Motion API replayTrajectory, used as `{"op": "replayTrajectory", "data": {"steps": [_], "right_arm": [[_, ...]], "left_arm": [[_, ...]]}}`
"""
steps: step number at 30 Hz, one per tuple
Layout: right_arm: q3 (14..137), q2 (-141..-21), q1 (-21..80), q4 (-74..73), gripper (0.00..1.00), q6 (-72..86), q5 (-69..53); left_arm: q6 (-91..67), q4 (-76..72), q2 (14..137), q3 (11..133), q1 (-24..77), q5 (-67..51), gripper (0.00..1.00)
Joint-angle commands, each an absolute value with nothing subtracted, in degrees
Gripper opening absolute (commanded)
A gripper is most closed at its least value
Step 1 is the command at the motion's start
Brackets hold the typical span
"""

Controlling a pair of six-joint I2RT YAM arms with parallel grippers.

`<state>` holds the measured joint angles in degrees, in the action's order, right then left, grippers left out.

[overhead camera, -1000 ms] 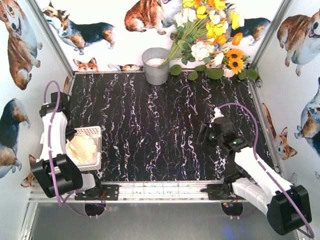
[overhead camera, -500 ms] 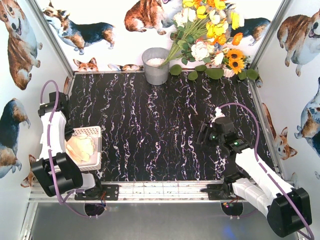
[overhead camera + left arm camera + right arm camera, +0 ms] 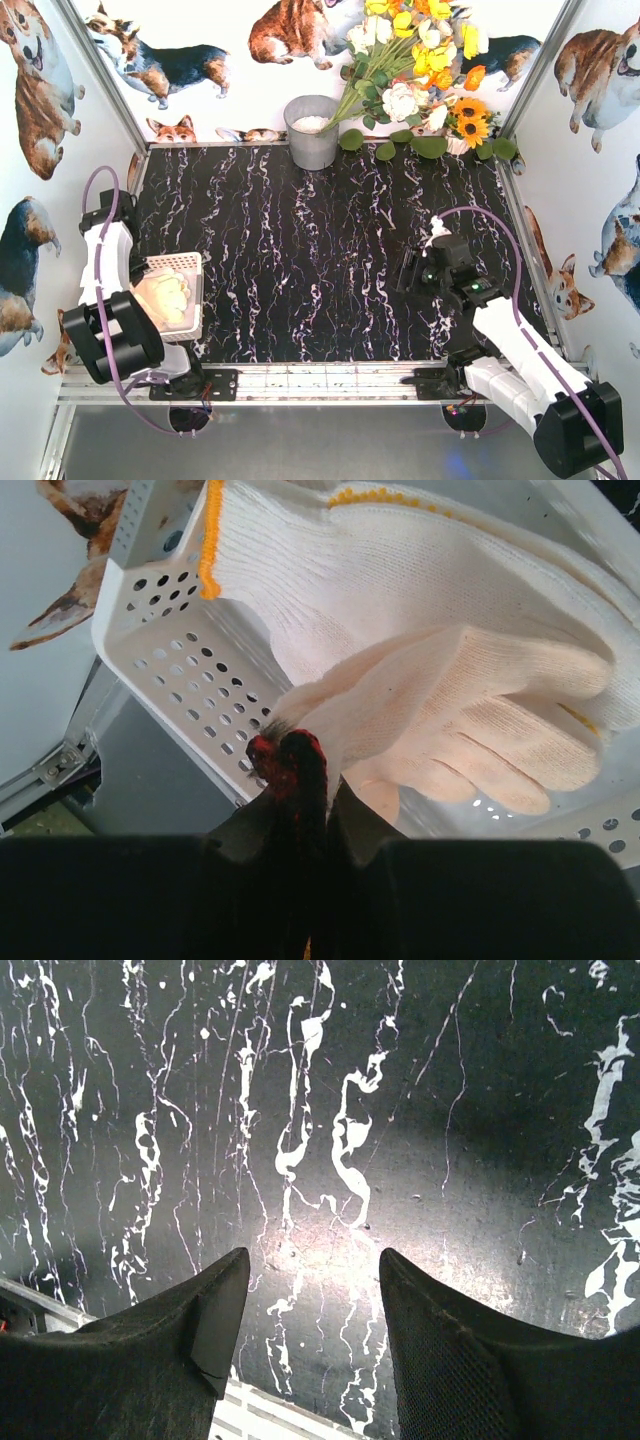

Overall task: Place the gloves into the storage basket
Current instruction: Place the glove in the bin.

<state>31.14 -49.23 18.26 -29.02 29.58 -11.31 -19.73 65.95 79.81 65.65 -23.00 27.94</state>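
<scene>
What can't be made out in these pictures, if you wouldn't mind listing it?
Left wrist: how many gloves lie piled in the storage basket; they overlap.
Left wrist: how much fabric the left gripper pinches; its closed tips hide the contact.
Top external: the left gripper's tips, hidden under its own arm.
Top external: the white stuff in the grey bucket, too small.
</scene>
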Motion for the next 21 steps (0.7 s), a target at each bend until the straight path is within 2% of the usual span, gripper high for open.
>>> {"op": "replayTrajectory", "data": {"steps": [1, 21], "right_arm": [[36.46, -48.74, 18.04, -30.86, 0.57, 27.01, -11.63], [42.21, -47.81, 18.02, -35.88, 0.57, 28.91, -11.43]], "left_arm": [[-18.94, 62.14, 80.52, 64.29, -23.99, 28.15, 0.00], [-17.60, 54.87, 89.07, 63.70, -25.75, 32.50, 0.00]]}}
